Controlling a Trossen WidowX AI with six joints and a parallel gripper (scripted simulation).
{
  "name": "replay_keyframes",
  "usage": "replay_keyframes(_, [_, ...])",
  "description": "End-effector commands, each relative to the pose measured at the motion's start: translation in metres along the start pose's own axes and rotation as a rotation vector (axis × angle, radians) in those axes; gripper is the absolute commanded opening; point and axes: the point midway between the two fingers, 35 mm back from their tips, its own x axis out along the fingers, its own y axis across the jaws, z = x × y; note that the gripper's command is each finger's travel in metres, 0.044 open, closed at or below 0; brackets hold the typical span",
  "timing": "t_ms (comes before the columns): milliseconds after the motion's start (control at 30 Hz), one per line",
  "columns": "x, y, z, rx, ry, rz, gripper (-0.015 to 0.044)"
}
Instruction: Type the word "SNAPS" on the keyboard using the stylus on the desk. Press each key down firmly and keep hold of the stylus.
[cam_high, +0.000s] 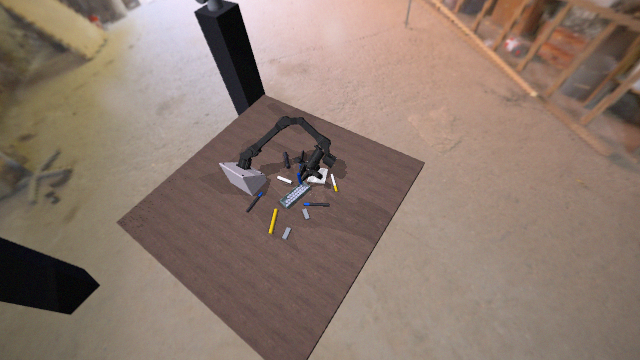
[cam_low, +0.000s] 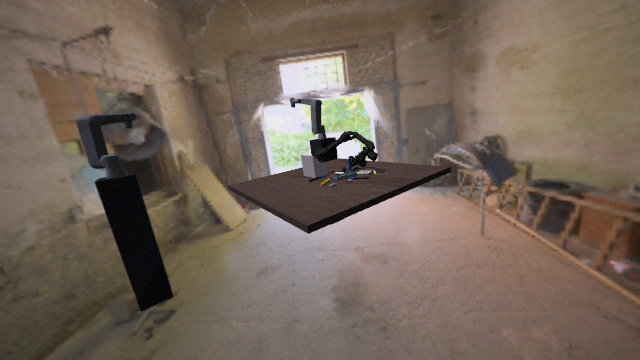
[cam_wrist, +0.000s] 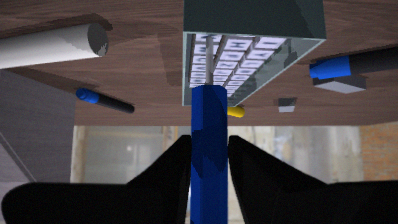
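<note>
One stylus (cam_high: 299, 178) (cam_low: 350, 164) (cam_wrist: 209, 115), blue, with a thin pale tip; gripped between the two black fingers of the gripper (cam_high: 302, 175) (cam_low: 353, 160) (cam_wrist: 210, 141), one on each side of the barrel. Tip extended over the lettered keys; contact with a key cannot be told.

One keyboard (cam_high: 295, 195) (cam_low: 344, 176) (cam_wrist: 254, 17), dark green frame, pale keys, flat on the desk (cam_high: 225, 240) (cam_low: 300, 202) (cam_wrist: 150, 65). Letters beneath the tip too small to read with certainty; typing progress not determinable.

Adjacent items: one white stick (cam_high: 284, 180) (cam_wrist: 55, 46), near the keyboard; one blue-ended marker (cam_high: 316, 204) (cam_wrist: 345, 66) and one grey block (cam_high: 305, 214) (cam_wrist: 341, 84), on its other side.

Risks, by cause. Wrong letter: keys are closely set, and a small sideways error may put the tip on a neighbour. Slip or pivot: a firm press pushes the barrel back between the fingers, upsetting later aim. Missed stroke: too shallow a press. Stray letter: dragging the tip across without lifting. Shifted keyboard: an oblique push against its keys or frame.
</note>
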Motion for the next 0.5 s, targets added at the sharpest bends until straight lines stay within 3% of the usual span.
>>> replay_keyframes(0, [-0.008, 0.001, -0.014, 0.000, -0.003, 0.001, 0.0081])
replay_keyframes(267, [-0.015, 0.001, -0.028, 0.009, -0.006, 0.000, 0.0084])
replay_keyframes(467, [-0.015, 0.001, -0.028, 0.009, -0.006, 0.000, 0.0044])
